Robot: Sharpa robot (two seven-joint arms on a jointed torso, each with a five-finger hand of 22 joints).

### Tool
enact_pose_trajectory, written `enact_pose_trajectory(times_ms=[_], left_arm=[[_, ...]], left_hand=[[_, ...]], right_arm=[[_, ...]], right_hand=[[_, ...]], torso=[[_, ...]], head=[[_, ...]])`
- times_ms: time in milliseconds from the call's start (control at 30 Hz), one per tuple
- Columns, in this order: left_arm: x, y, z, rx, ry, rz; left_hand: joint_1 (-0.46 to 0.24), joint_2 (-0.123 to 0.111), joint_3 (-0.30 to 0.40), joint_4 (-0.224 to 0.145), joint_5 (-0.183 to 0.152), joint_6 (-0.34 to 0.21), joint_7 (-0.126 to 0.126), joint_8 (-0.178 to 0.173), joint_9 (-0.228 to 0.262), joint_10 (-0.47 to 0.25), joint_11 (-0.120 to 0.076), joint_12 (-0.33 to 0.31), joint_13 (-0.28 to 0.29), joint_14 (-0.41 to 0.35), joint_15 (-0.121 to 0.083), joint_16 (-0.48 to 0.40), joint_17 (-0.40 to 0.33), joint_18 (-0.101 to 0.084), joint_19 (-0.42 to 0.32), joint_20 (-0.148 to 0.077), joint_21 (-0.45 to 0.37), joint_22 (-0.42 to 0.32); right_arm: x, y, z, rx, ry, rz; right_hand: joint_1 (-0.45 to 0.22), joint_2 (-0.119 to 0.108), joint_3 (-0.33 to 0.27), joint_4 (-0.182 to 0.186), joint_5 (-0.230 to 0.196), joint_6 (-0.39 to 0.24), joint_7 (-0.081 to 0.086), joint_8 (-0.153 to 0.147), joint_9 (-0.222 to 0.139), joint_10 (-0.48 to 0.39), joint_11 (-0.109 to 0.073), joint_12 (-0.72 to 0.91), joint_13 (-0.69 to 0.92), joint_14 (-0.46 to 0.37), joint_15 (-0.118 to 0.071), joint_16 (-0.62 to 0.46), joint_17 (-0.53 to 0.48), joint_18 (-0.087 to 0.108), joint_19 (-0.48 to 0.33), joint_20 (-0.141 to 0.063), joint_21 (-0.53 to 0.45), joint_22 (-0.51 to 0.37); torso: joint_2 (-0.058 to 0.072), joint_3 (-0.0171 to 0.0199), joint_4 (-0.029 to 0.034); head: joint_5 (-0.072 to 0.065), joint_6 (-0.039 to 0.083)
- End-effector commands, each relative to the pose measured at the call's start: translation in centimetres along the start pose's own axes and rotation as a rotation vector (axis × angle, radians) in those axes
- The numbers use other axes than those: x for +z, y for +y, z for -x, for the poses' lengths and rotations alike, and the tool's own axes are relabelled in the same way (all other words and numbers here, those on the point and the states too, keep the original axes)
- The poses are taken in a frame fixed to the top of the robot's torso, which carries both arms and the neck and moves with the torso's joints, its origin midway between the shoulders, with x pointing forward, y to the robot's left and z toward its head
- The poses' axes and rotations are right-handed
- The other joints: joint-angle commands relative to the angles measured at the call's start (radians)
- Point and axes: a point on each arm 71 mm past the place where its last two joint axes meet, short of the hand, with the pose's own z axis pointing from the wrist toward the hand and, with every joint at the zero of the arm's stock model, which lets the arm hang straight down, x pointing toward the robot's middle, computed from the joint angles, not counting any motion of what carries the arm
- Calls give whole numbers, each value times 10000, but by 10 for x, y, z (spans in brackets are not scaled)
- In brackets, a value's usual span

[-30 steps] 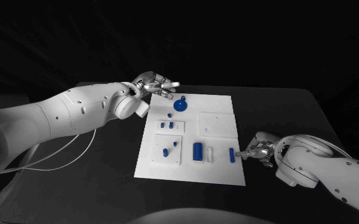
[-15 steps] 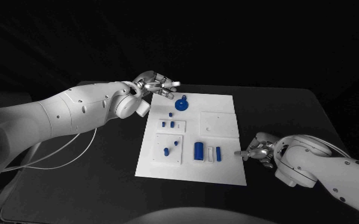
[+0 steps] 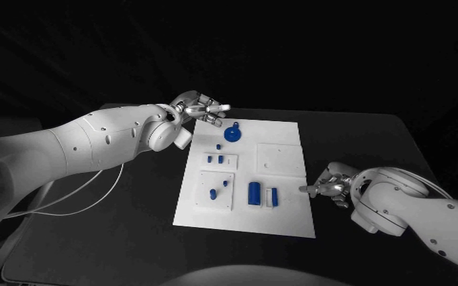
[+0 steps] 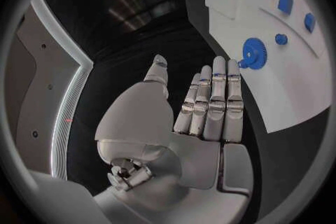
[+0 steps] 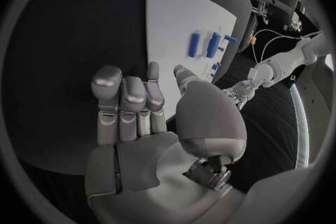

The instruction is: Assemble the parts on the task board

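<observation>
Compared with a second ago, your main change is near the right hand: the narrow blue bar that lay at the board's right edge, by the fingertips, now sits further in, against the right side of the pale slot (image 3: 274, 197) just right of the big blue block (image 3: 254, 193). The right hand has drawn slightly back and up from the board edge. The left arm has barely moved.

Starting at the left, your left arm reaches in across the table and ends at the task board's (image 3: 286, 220) far left corner. The left hand (image 3: 198, 110) hovers there, holding nothing; in the left wrist view (image 4: 203, 106) its fingers lie straight and side by side, the thumb set apart, with the blue gear (image 4: 255, 55) just beyond the fingertips.

On the board, you see the gear (image 3: 231, 134) near the far end, a small blue piece (image 3: 218, 147) just below it, two short pegs (image 3: 216, 159) in a small plate, then a peg (image 3: 213, 194) standing in the near left plate. The block and the bar lie side by side near the front.

At the right, your right hand (image 3: 329, 187) hovers over the black table (image 3: 114, 233) just beside the board's right edge, apart from it. In the right wrist view (image 5: 143, 117) its fingers are mostly curled with the thumb spread, empty; the blue bars (image 5: 209, 45) lie well beyond them.
</observation>
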Motion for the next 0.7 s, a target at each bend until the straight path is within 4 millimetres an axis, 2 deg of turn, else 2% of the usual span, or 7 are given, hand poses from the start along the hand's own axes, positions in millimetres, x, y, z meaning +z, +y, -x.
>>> enact_pose_trajectory(times_ms=[33,100,200,333,500,700], left_arm=[[0,-1,-1,-9,58,-75],[0,-1,-2,-10,61,-73],[0,-1,-2,-12,73,-68],[1,-1,-2,-13,82,-51],[1,-1,-3,-14,97,-51],[1,-2,-4,-22,135,-74]], left_hand=[[-34,78,-12,-26,-52,-71,-9,-1,15,-42,-26,-21,13,-43,-19,-54,10,-139,-7,30,67,-9],[-34,78,-12,-26,-52,-71,-9,-1,15,-42,-26,-21,13,-43,-19,-54,10,-139,-7,30,67,-9],[-34,78,-12,-26,-52,-71,-9,-1,15,-42,-26,-21,13,-43,-19,-54,10,-139,-7,30,67,-9],[-34,78,-12,-26,-52,-71,-9,-1,15,-42,-26,-21,13,-43,-19,-54,10,-139,-7,30,67,-9],[-34,78,-12,-26,-52,-71,-9,-1,15,-42,-26,-21,13,-43,-19,-54,10,-139,-7,30,67,-9],[-34,78,-12,-26,-52,-71,-9,-1,15,-42,-26,-21,13,-43,-19,-54,10,-139,-7,30,67,-9]], right_arm=[[-3,2,7,-144,-289,4],[-5,5,11,-111,-355,65],[-8,10,14,-73,-407,196],[-9,18,13,21,-159,356],[-7,31,5,38,271,542],[-1,46,-8,-158,825,732]], right_hand=[[123,-34,-4,-88,36,-8,-57,-11,20,62,2,-21,8,60,-64,50,22,-158,584,-42,66,885],[146,-35,-1,-117,48,-4,-60,-9,34,61,1,-22,9,59,-66,52,24,-157,581,-43,54,883],[158,-19,-2,-212,71,-8,-66,-11,92,67,-2,-12,26,59,-67,63,32,-160,580,-45,76,892],[215,-31,-4,-320,55,-4,-71,-11,122,67,-6,-6,39,58,-68,76,42,-165,579,-45,91,896],[228,-1,-8,-573,29,-16,-65,-14,149,54,-7,-19,49,56,-58,79,50,-175,573,-40,86,902],[199,13,6,-574,32,-52,-61,-18,139,29,3,-50,32,55,-61,93,62,-172,567,-41,57,898]], torso=[[-14,-23,-5],[-13,-26,-10],[-4,-7,-5],[2,-4,2],[6,-2,-5],[8,7,4]], head=[[7,17],[17,22],[27,25],[33,31],[36,25],[35,21]])
